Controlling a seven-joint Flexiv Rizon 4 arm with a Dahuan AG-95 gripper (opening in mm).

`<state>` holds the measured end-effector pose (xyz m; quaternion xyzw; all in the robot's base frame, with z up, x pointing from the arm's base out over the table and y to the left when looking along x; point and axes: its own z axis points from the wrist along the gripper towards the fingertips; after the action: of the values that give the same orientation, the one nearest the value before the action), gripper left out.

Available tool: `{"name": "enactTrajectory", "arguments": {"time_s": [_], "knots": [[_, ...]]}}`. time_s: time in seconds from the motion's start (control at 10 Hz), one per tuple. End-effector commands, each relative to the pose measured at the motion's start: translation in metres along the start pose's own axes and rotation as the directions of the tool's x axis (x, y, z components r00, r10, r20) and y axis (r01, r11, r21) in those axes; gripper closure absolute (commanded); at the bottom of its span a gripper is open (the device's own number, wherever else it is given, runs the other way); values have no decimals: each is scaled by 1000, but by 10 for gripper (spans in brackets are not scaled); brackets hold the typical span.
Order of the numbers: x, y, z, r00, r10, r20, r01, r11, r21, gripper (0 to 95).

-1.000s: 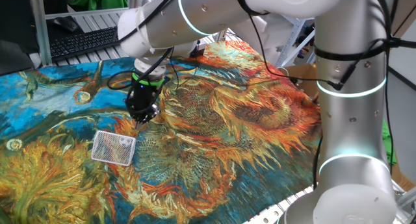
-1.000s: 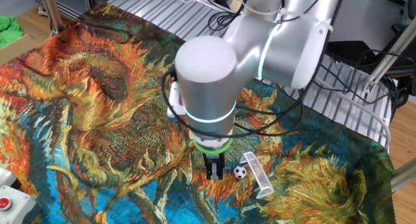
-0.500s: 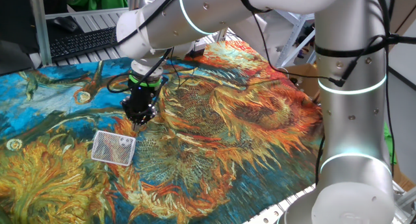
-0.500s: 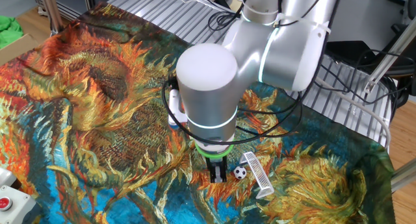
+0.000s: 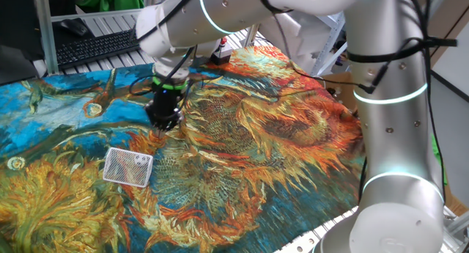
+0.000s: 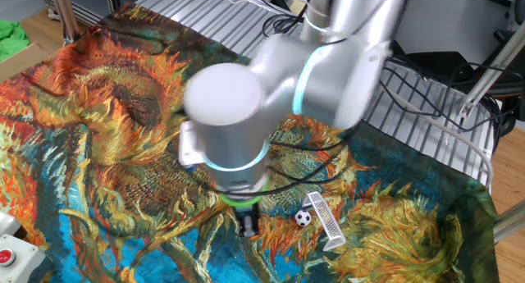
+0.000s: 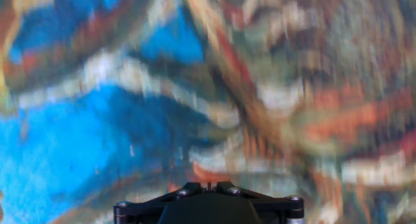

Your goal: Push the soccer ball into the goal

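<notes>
The bench [image 5: 308, 172] is covered by a sunflower-print cloth [image 6: 98, 152], and everything the task needs sits on that cloth.

Going left to right in the other fixed view, the gripper [image 6: 248, 225] comes first. It points straight down, its tip low over the cloth. It carries nothing; its jaws look drawn close together, but motion blur leaves that uncertain. A narrow downward tip suits a push, which is probably why it is held this way.

Next comes the soccer ball [image 6: 303, 219], at about 3 o'clock from the gripper, near it but apart. It rests free on the cloth.

Just beyond, at 3 o'clock from the ball, stands the goal [image 6: 325, 219], almost touching it. Its open side faces the ball, so a short nudge from the gripper's side would probably carry the ball in. Gripper, ball and goal lie roughly on one line, which suits such a push.

In the one fixed view the goal [image 5: 127, 167] lies at 7 o'clock from the gripper [image 5: 165, 123], and the ball shows through the goal's netting. The hand view shows only blurred cloth.
</notes>
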<state>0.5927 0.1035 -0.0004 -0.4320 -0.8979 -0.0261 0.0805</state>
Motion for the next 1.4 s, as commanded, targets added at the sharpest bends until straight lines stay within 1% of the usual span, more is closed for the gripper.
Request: {"name": "enactTrajectory", "arguments": {"time_s": [0.1, 0.2, 0.3, 0.4, 0.6, 0.9, 1.1, 1.2, 1.3, 1.4], "knots": [[0, -2, 2, 999, -46, -23, 46, 999, -2, 950], [0, -2, 2, 999, -44, -32, 44, 999, -6, 950], [0, -2, 2, 998, -44, -34, 45, 999, 1, 950], [0, -2, 2, 998, -55, -26, 55, 998, 17, 950], [0, -2, 2, 996, -72, -45, 73, 997, 10, 950], [0, -2, 2, 995, -84, -53, 84, 996, -10, 950], [0, -2, 2, 996, -71, -46, 71, 997, -3, 950], [0, -2, 2, 996, -78, -33, 79, 997, 11, 950], [0, -2, 2, 994, -103, -27, 104, 995, 14, 950], [0, -2, 2, 991, -129, -28, 130, 992, 10, 950]]}}
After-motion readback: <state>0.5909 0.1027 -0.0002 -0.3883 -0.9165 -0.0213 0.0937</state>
